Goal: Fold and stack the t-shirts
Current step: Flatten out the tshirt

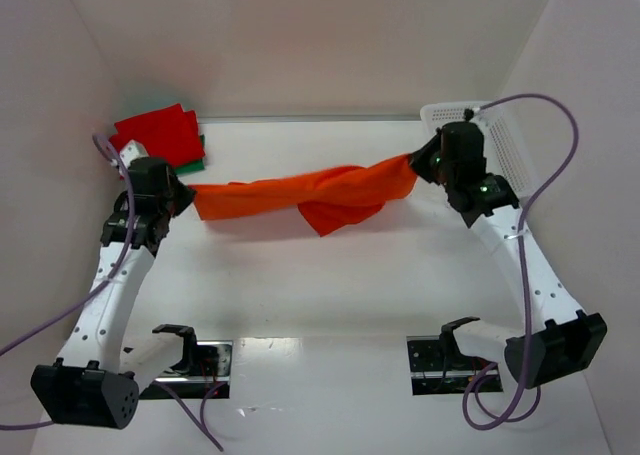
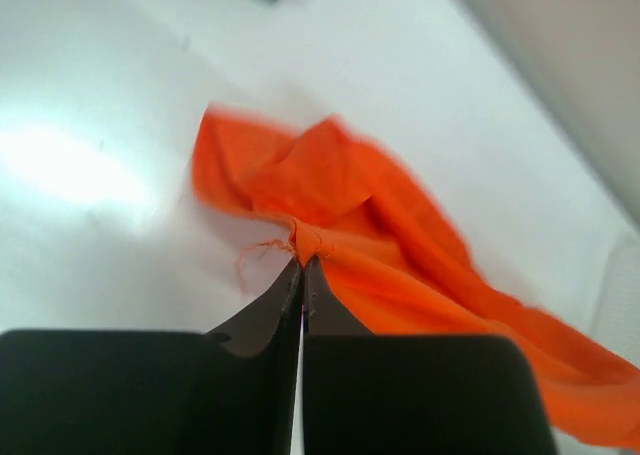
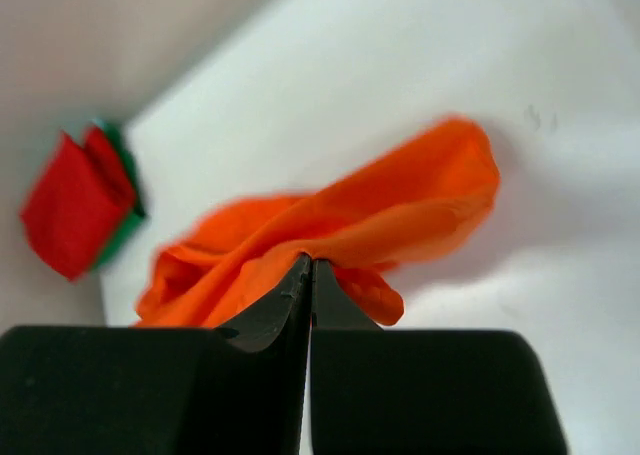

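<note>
orange t-shirt (image 1: 300, 197), one item, strung between the two claws above the white table (image 1: 330, 295). its long axis runs left to right across the far half of the workspace, a little higher at the right end. left gripper (image 1: 183, 193): fingers pressed together on a bunched corner at the shirt's left end; the left wrist view shows the jaws meeting on a small knot of fabric. right gripper (image 1: 420, 165): likewise closed, pinching a fold at the right end, with cloth spilling past the tips in the right wrist view. the middle of the shirt is twisted, and a loose flap hangs down right of centre; whether it touches the table i cannot tell. folded stack (image 1: 160, 135): red on top, a green edge beneath, in the far left corner just behind the left gripper, so the left arm is much the nearer to it. white basket (image 1: 500, 140): far right, behind the right gripper. judgement: the shirt is not yet spread flat, and the coming move likely turns on untwisting along that left-to-right axis before laying it down.
</note>
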Tool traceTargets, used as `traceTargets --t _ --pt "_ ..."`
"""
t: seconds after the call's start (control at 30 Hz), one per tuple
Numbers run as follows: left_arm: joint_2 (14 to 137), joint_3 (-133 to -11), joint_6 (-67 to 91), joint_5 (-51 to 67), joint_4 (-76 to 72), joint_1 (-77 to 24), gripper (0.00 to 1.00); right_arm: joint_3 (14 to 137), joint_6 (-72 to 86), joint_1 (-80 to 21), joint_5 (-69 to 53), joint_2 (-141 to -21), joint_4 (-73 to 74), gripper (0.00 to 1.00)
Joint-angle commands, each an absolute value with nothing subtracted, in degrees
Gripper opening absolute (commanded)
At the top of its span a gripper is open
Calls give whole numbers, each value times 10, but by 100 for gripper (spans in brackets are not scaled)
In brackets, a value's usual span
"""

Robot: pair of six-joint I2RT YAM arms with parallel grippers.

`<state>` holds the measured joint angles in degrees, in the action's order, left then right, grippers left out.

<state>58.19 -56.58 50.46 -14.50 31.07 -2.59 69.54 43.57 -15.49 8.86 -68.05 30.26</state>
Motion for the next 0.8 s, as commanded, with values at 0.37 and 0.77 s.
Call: traceTargets --t 0.37,0.77 --pt "491 -797 315 -178 108 -15 0 1001 364 -130 62 -601 197 0" --pt "342 -859 248 -213 186 -40 0 1043 361 -130 7 -438 265 0"
